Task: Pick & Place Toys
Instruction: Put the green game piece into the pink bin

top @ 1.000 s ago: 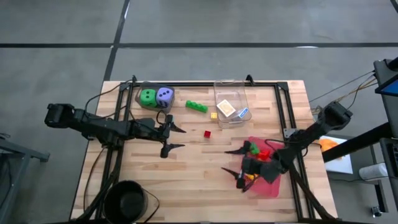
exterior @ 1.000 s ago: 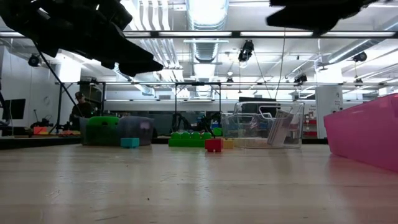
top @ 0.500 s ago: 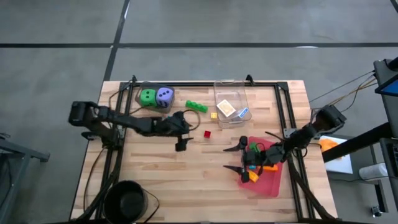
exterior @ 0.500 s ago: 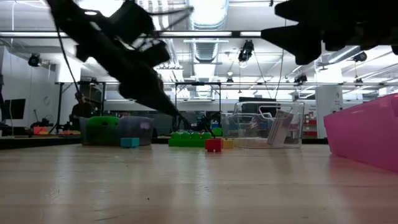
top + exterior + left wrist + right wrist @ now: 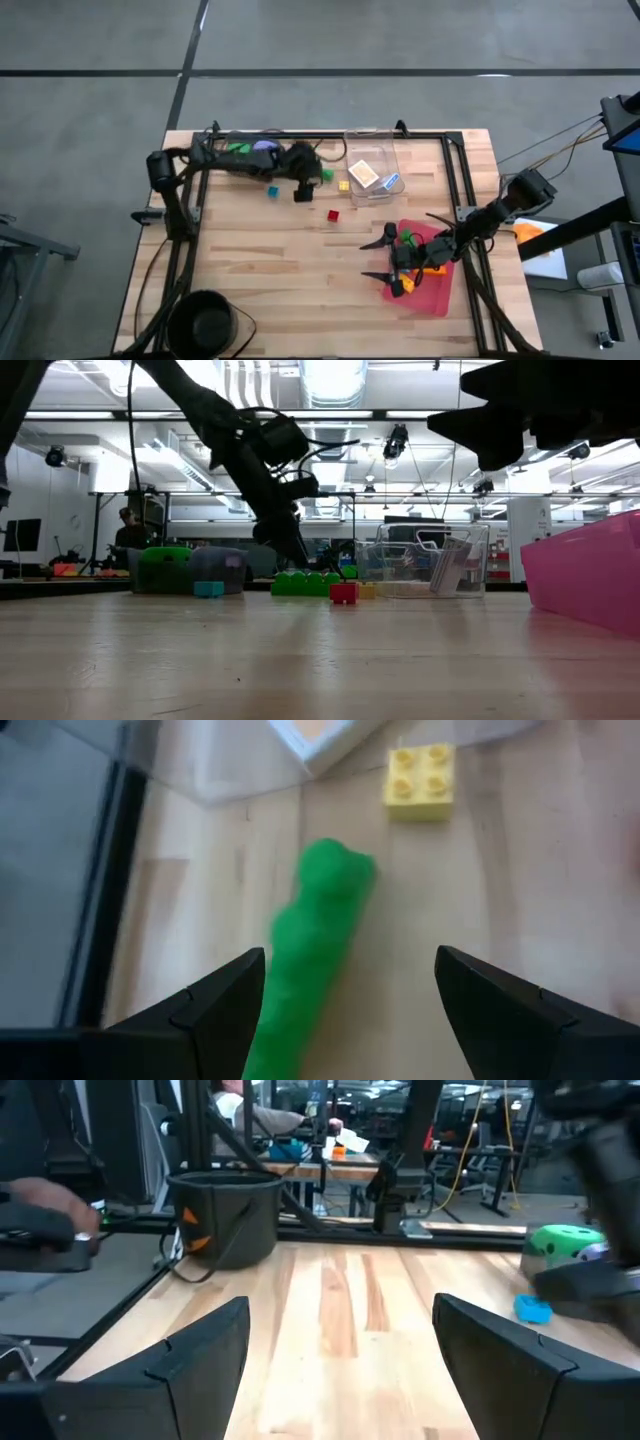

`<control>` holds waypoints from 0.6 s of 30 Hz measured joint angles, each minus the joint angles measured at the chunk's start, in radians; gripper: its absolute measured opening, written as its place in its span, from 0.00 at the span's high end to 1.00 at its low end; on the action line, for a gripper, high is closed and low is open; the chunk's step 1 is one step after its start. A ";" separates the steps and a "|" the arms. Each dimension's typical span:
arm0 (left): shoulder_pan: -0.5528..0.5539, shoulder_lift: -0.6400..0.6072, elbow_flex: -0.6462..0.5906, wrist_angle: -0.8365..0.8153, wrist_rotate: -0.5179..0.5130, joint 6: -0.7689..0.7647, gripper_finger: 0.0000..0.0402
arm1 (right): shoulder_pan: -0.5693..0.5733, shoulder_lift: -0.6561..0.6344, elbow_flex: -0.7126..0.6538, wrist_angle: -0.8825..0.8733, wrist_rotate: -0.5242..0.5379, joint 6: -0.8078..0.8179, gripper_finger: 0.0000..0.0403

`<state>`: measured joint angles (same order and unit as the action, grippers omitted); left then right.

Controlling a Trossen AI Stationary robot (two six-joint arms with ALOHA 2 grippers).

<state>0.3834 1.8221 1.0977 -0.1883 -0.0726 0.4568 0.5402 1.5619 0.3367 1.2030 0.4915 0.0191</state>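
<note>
a pickup is being set up: the left pincer (image 5: 303,188), spread wide and empty, is held just over the green brick (image 5: 310,955) at the tabletop's twelve o'clock edge. lowering and closing are called for next. the right pincer (image 5: 379,258), also wide, waits at four o'clock.

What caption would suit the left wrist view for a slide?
Left gripper, open, above the long green brick on the wooden table, with a yellow brick beyond.

Grey concrete floor (image 5: 420,35) around the table; ceiling strip lights (image 5: 330,380) overhead; cluttered workshop beyond.
</note>
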 joint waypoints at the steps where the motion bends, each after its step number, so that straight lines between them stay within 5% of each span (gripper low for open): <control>1: 0.019 0.007 0.014 -0.006 0.026 0.022 0.27 | 0.001 0.002 0.000 -0.001 0.000 0.003 0.23; 7: 0.108 0.063 0.118 -0.116 0.150 0.088 0.27 | 0.003 0.009 0.002 0.001 -0.009 0.008 0.23; 18: 0.130 0.218 0.258 -0.299 0.158 0.140 0.27 | 0.003 0.008 0.003 0.000 -0.015 0.008 0.23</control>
<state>0.5133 2.0401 1.3555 -0.4878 0.0853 0.5965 0.5430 1.5703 0.3401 1.2026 0.4765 0.0271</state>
